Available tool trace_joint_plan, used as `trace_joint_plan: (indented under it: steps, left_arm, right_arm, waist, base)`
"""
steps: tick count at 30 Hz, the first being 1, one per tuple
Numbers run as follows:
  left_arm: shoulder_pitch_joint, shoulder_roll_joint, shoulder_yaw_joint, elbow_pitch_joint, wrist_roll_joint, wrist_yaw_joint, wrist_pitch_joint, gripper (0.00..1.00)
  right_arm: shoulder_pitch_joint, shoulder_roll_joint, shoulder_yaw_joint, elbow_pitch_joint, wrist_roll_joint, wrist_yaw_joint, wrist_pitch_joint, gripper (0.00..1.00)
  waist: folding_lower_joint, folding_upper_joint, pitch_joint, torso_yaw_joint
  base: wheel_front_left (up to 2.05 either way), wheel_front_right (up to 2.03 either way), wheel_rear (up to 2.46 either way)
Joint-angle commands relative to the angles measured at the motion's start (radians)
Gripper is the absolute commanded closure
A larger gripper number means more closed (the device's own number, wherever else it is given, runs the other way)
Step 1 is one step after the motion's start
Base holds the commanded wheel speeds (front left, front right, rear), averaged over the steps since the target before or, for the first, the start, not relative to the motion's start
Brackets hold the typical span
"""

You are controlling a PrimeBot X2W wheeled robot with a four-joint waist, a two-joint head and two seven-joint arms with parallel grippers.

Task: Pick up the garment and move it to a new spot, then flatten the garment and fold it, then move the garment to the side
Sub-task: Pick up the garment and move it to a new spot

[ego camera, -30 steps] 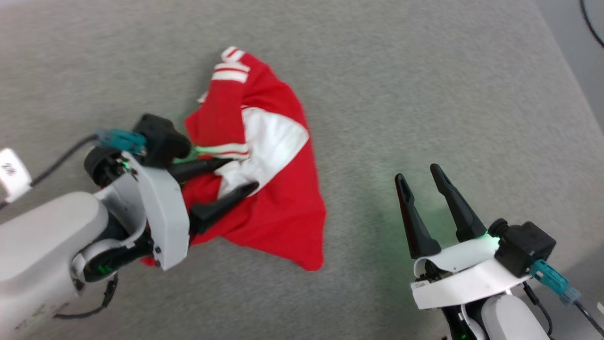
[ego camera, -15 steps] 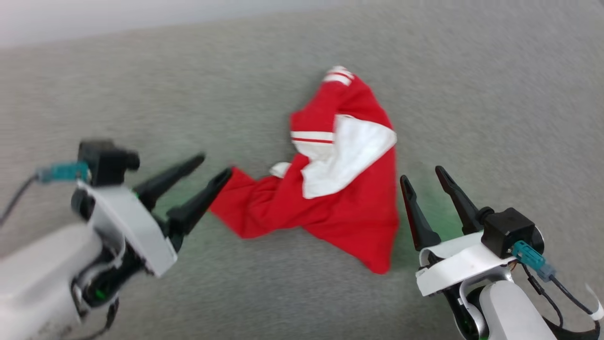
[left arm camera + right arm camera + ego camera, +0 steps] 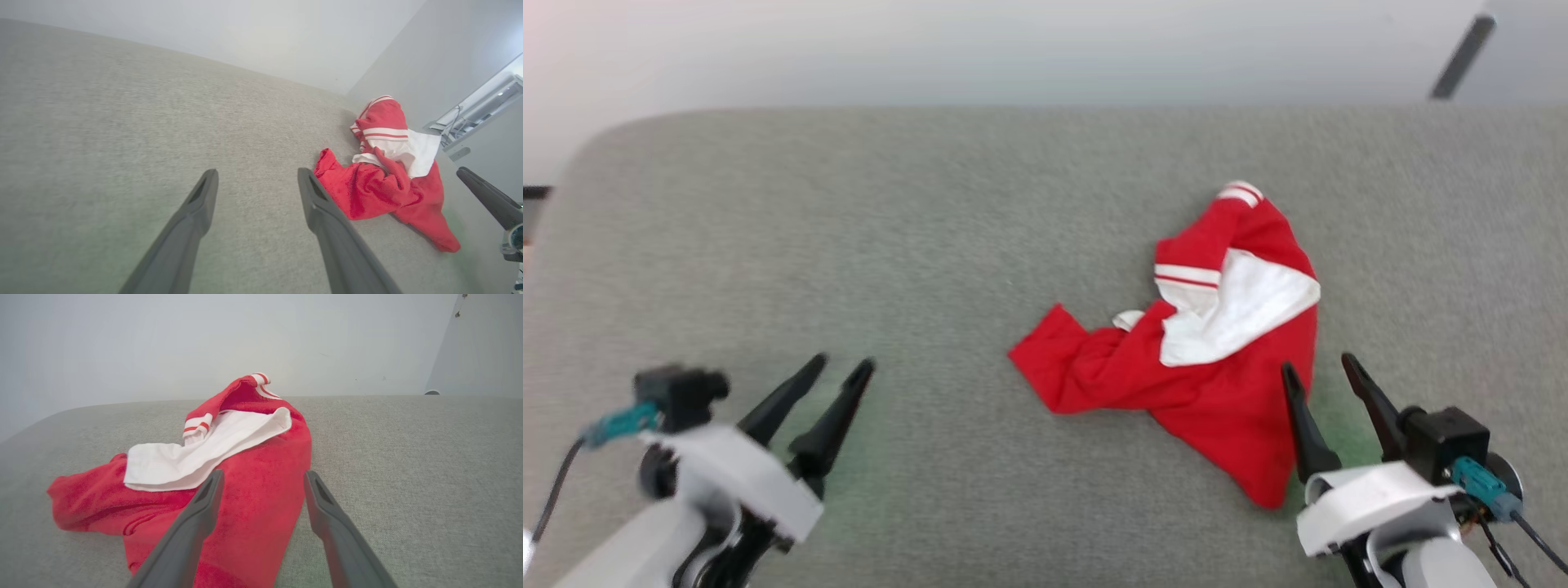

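Observation:
The garment, a red shirt with a white panel and striped trim, lies crumpled on the grey table, right of centre in the head view. My left gripper stands open at the lower left, well apart from it, nothing between its fingers. In the left wrist view the garment lies beyond and to the right of the left gripper. My right gripper is open at the garment's right edge. In the right wrist view the right gripper points over the garment, its jaws spread above the red cloth.
The grey table has a rounded far-left corner and a far edge against a pale wall. A dark bar leans at the far right. Bare table surface lies between my left gripper and the garment.
My left gripper has let go of the garment and drawn back to the left. The head camera has tilted up and turned, so the garment now shows further right.

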Motion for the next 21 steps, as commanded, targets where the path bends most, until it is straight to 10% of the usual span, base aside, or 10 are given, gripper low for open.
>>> trace_joint_plan:
  steps: [1, 12, 21]
  left_arm:
    - [0.051, -0.013, 0.049, 0.014, 0.04, 0.002, 0.001, 0.0]
    - [0.394, -0.134, 0.559, -0.01, 0.392, 0.002, 0.001, 0.0]
    - [0.513, -0.244, 0.799, -0.141, 0.712, 0.002, 0.001, 0.0]
  right_arm:
    - [0.023, 0.0, -0.01, -0.012, -0.008, -0.001, 0.008, 0.0]
    - [0.126, 0.0, -0.086, -0.122, -0.029, -0.001, 0.068, 0.0]
    - [0.141, 0.0, -0.11, -0.191, -0.027, -0.001, 0.097, 0.0]
  waist:
    - [0.0, 0.0, -0.076, 0.068]
    - [0.0, 0.0, -0.12, 0.065]
    - [0.0, 0.0, -0.145, 0.05]
  base:
    - [0.0, 0.0, 0.0]
    - [0.0, 0.0, 0.0]
    - [0.0, 0.0, 0.0]
